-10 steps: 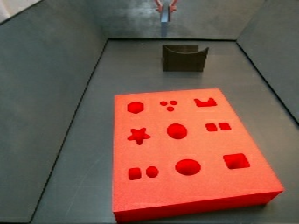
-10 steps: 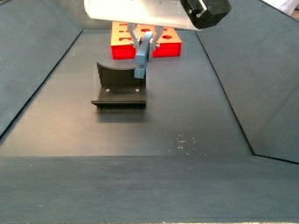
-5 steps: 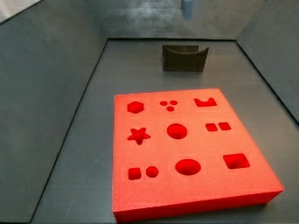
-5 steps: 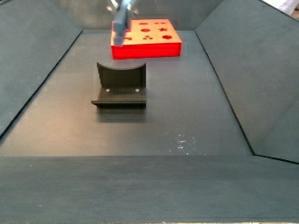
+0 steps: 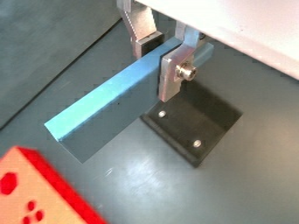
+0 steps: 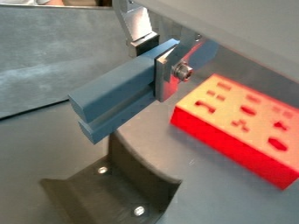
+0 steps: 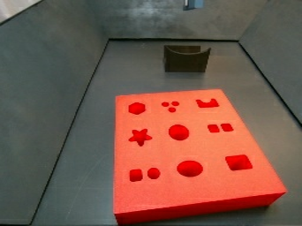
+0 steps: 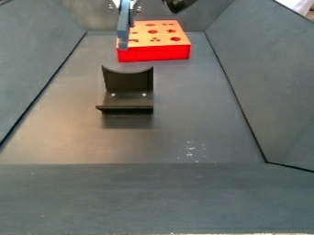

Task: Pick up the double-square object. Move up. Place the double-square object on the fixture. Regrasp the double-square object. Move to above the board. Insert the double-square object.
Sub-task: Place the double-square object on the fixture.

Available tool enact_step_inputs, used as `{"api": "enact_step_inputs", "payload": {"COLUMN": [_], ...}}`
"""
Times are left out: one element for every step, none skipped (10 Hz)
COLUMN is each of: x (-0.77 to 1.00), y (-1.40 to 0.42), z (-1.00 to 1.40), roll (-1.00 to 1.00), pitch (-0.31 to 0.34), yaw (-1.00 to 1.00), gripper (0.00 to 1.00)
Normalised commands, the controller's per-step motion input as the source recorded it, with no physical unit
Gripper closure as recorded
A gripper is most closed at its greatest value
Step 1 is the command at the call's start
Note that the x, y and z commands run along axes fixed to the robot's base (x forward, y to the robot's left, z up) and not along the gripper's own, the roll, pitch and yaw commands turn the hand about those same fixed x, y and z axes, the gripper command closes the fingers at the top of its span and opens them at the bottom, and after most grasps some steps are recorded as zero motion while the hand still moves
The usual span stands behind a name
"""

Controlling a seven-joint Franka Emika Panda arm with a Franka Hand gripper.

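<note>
gripper (image 5: 162, 54) high, fixture (image 8: 125, 89) well below

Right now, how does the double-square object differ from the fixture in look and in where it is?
The double-square object is a pale blue elongated block; the fixture is dark, a bracket on a base plate with screws. The double-square object is off the floor, clamped near one end between the gripper's silver fingers; the fixture stands on the floor, untouched. In a side view the fixture has a U-shaped notch; the block has straight edges. Both are far smaller than the red board.
</note>
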Motion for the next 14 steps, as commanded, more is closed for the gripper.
{"api": "enact_step_inputs", "payload": {"x": [0.08, 0.09, 0.08, 0.07, 0.07, 0.06, 0.12, 0.13, 0.14, 0.15, 0.16, 0.17, 0.17, 0.18], "y": [0.04, 0.04, 0.04, 0.04, 0.04, 0.02, 0.13, 0.14, 0.14, 0.14, 0.14, 0.14, 0.14, 0.13], "z": [-0.01, -0.01, -0.02, -0.01, -0.01, 0.0, -1.0, -1.0, -1.0, -1.0, -1.0, -1.0, -1.0, -1.0], "roll": [-1.0, -0.89, -0.66, -0.43, -0.32, -0.2, -1.0, -1.0, -0.98, -0.77, -0.61, -0.38, -0.29, -0.2], "pitch": [0.174, 0.169, 0.137, 0.101, 0.084, 0.048, 0.213, 0.203, 0.233, 0.226, 0.19, 0.139, 0.114, 0.058], "yaw": [-0.06, -0.09, -0.11, -0.13, -0.13, -0.12, -0.01, -0.02, -0.07, -0.12, -0.15, -0.19, -0.19, -0.19], "gripper": [1.0, 1.0, 1.0, 1.0, 1.0, 1.0, 1.0, 1.0, 1.0, 1.0, 1.0, 1.0, 1.0, 1.0]}}
